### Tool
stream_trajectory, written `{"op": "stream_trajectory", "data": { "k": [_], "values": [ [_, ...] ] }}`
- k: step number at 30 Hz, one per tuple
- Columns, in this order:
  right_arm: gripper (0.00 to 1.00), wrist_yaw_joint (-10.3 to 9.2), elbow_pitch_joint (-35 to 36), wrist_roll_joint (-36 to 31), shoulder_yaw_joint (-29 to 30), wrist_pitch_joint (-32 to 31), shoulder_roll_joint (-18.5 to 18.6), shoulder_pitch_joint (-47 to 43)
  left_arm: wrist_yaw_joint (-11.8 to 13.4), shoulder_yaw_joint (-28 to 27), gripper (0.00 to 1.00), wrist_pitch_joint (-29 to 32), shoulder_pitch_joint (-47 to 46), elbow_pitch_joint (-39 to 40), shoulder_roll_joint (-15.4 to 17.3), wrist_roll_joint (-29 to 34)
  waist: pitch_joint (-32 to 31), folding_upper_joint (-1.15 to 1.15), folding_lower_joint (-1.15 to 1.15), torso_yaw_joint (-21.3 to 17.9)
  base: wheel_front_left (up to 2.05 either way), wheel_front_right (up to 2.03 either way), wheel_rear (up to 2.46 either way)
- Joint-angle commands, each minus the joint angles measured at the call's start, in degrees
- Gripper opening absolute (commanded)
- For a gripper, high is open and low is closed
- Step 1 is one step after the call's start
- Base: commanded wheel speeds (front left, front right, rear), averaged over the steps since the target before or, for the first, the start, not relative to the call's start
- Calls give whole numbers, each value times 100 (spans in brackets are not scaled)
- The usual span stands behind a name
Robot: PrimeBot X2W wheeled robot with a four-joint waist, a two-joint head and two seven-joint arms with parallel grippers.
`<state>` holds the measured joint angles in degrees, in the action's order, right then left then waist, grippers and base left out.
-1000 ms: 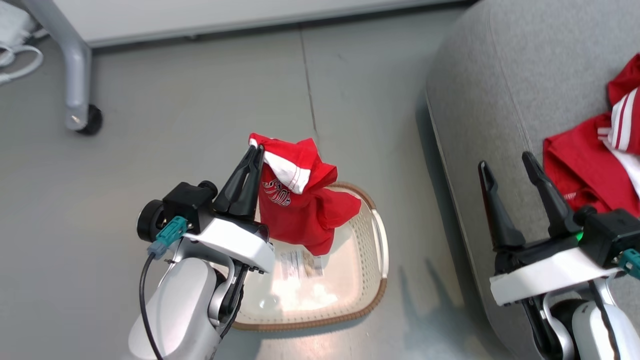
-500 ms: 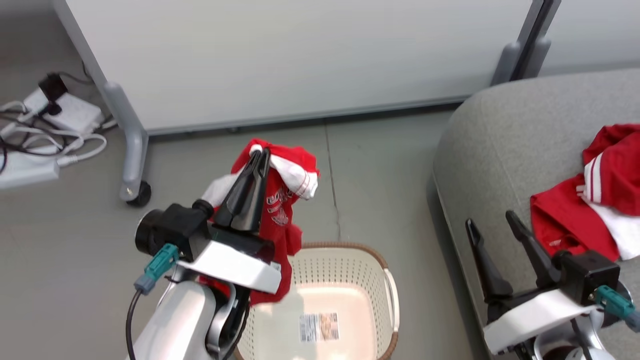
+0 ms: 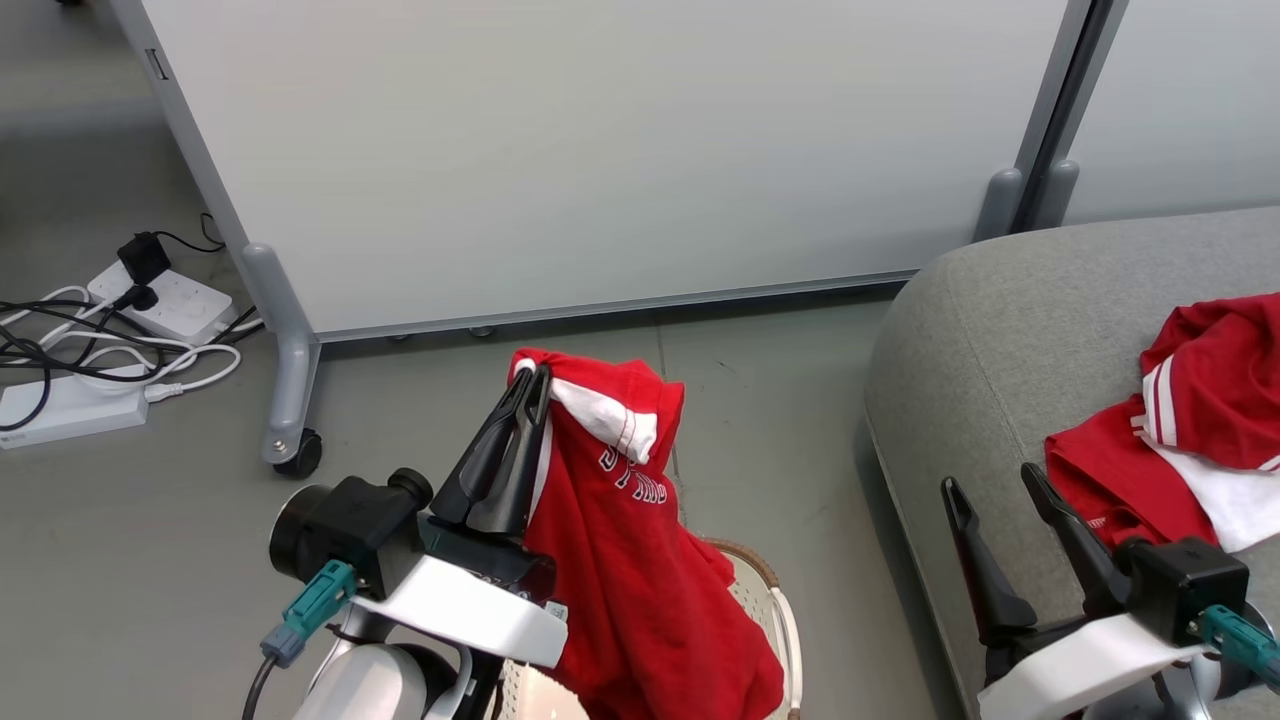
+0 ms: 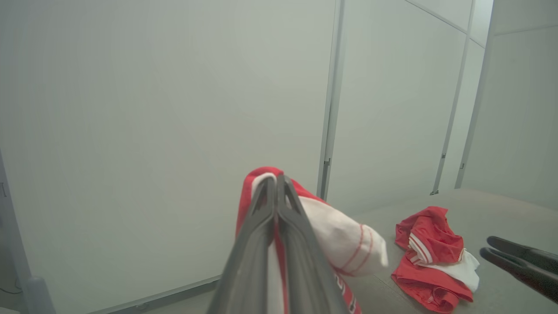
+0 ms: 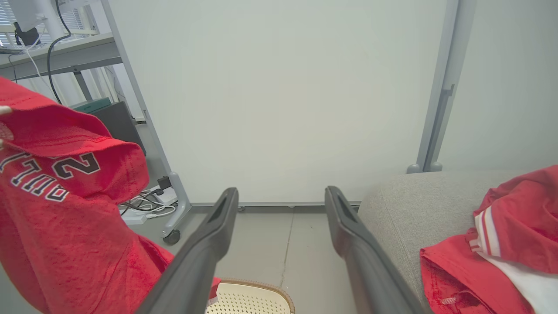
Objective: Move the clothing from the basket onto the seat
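Shirt (image 3: 640, 560) up out of the basket (image 3: 770, 590), pinched in the left gripper (image 3: 530, 385).
Over the last second the head camera tipped up and the bunched cloth dropped into a long drape, its hem low over the basket. The pick looks done, with the carry to the seat (image 3: 980, 340) still to come. The left arm is raised, fingers clenched on a fold. The right gripper (image 3: 988, 478) hangs spread and empty by the seat, where another garment (image 3: 1190, 420) lies.

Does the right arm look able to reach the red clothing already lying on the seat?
Probably yes: the right gripper is open and empty at the edge of the seat, the clothing lies close by its fingertips, and nothing stands between them.
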<state>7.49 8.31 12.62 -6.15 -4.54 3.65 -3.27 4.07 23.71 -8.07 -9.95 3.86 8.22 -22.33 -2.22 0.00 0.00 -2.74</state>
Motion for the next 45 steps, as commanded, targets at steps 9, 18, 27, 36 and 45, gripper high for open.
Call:
{"op": "stream_trajectory", "data": {
  "k": [9, 18, 27, 36, 45],
  "values": [
    [100, 1, 87, -23, 70, -28, -26, -64, 45, 60, 0, 81, 48, 180, 46, -49, 9, 0, 0, 82, 0, 0, 0],
    [100, 1, 59, 52, -133, 7, -46, 53, 54, 113, 0, 68, -64, 149, 19, -70, 42, 0, 0, 116, 0, 0, 0],
    [100, 1, -308, 402, -1351, 40, -51, 636, -10, 259, 0, 62, -254, 94, -71, -67, 89, 0, 0, 317, 0, 0, 0],
    [100, 1, -1388, 978, -3003, 146, -44, 1616, -96, 465, 0, 8, -416, -65, -204, -101, 143, 0, 0, 542, 0, 0, 0],
    [6, 1, -2489, 1352, -3600, 491, -58, 2410, -135, 598, 0, -29, -500, -163, -252, -109, 165, 0, 0, 676, 0, 0, 0]
  ]
}}
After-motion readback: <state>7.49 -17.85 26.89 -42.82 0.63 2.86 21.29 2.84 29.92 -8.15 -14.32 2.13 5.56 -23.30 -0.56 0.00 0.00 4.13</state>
